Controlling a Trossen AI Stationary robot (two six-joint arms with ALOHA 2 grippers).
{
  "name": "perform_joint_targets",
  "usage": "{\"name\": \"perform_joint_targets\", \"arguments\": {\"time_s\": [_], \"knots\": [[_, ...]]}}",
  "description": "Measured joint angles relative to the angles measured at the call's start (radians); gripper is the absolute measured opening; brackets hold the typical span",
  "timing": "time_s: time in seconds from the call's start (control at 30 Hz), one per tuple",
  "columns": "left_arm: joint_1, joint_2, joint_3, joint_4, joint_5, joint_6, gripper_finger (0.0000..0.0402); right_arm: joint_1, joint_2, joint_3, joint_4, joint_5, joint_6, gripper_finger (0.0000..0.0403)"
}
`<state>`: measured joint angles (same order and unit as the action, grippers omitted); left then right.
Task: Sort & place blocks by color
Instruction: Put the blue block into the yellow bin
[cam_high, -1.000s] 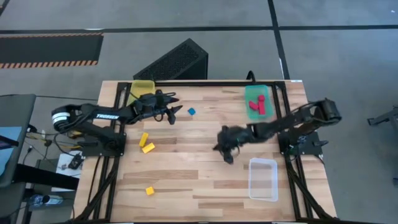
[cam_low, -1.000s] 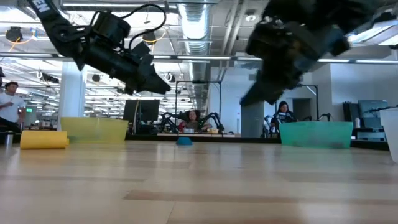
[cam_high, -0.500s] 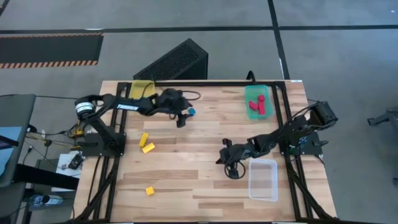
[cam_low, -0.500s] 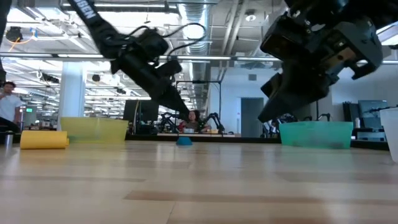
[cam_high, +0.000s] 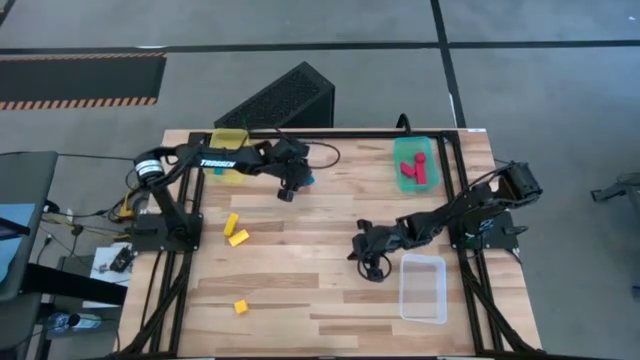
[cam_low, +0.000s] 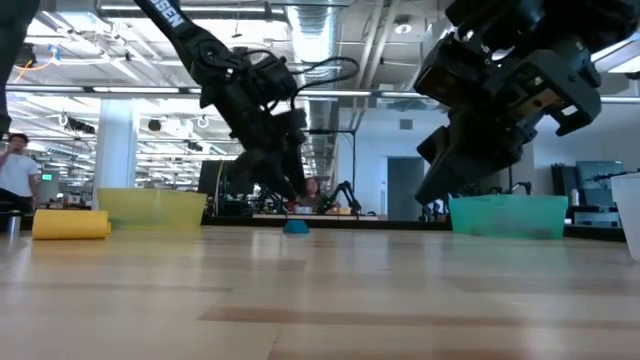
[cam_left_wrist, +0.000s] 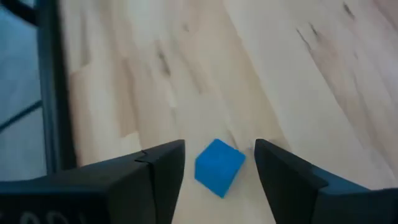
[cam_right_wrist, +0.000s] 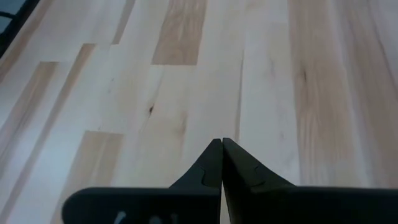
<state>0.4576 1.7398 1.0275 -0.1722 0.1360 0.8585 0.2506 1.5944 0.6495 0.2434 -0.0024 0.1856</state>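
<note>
The left gripper (cam_left_wrist: 217, 163) is near the far edge of the bench (cam_high: 320, 300), low over the blue block (cam_left_wrist: 219, 167). Its fingers (cam_left_wrist: 165, 171) stand apart, one on each side of the block, with small gaps, so it holds nothing. The right gripper (cam_right_wrist: 221, 163) is pressed shut and empty, near the middle of the bench beside the clear bin (cam_high: 423, 290). Three yellow blocks (cam_high: 236, 237) lie toward the left edge. Red blocks (cam_high: 412, 172) sit in the teal bin (cam_high: 399, 152) at the far right corner.
</note>
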Motion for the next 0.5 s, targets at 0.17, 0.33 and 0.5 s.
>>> {"name": "perform_joint_targets", "arguments": {"time_s": [0.17, 0.33, 0.5], "knots": [[0.009, 0.063, 0.017, -0.019, -0.062, 0.032, 0.0174, 0.015, 0.000, 0.000, -0.003, -0.001, -0.001, 0.0022], [0.042, 0.134, 0.104, -0.106, -0.080, -0.032, 0.0174, 0.015, 0.000, 0.000, -0.003, -0.002, -0.007, 0.0022], [0.059, 0.190, 0.205, -0.214, -0.051, -0.036, 0.0174, 0.015, 0.000, 0.000, -0.004, -0.002, -0.012, 0.0022]]}}
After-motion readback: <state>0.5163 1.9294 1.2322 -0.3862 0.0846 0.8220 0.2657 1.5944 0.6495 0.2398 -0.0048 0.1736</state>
